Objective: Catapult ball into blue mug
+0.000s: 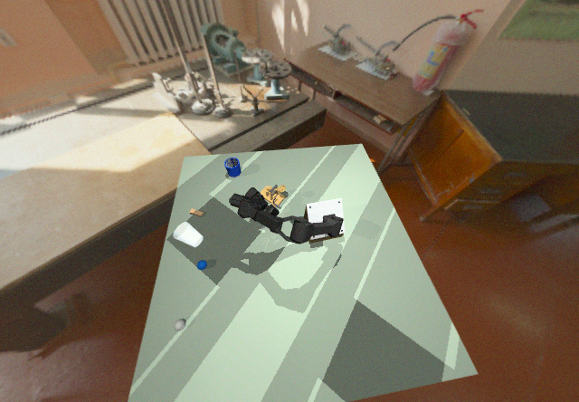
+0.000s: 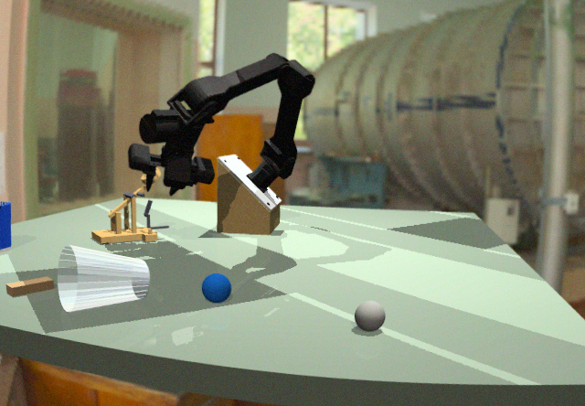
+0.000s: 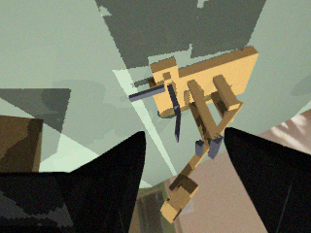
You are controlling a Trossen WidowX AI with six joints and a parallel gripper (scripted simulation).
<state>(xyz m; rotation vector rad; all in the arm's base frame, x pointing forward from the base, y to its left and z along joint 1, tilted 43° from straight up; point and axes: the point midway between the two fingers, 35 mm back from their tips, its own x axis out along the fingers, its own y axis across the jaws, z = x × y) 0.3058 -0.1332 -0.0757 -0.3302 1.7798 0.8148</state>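
Observation:
The wooden catapult (image 1: 276, 195) (image 2: 123, 235) (image 3: 209, 80) stands on the table with its throwing arm (image 2: 142, 188) (image 3: 187, 180) swung up; the cup at the arm's end is empty. My gripper (image 1: 261, 197) (image 2: 163, 185) (image 3: 184, 136) is open and hangs just above the catapult, with the raised arm's tip between the fingers and touching neither. The blue mug (image 1: 232, 167) (image 2: 4, 224) stands upright at the far end of the table, beyond the catapult. I cannot see into it. The task's ball shows in no view.
A clear cup (image 1: 187, 234) (image 2: 101, 276) lies on its side. Beside it lie a small wooden block (image 1: 196, 212) (image 2: 29, 285), a blue ball (image 1: 201, 264) (image 2: 216, 287) and a grey ball (image 1: 180, 323) (image 2: 369, 315). The arm's wedge-shaped base (image 1: 322, 209) (image 2: 240, 212) stands right of the catapult.

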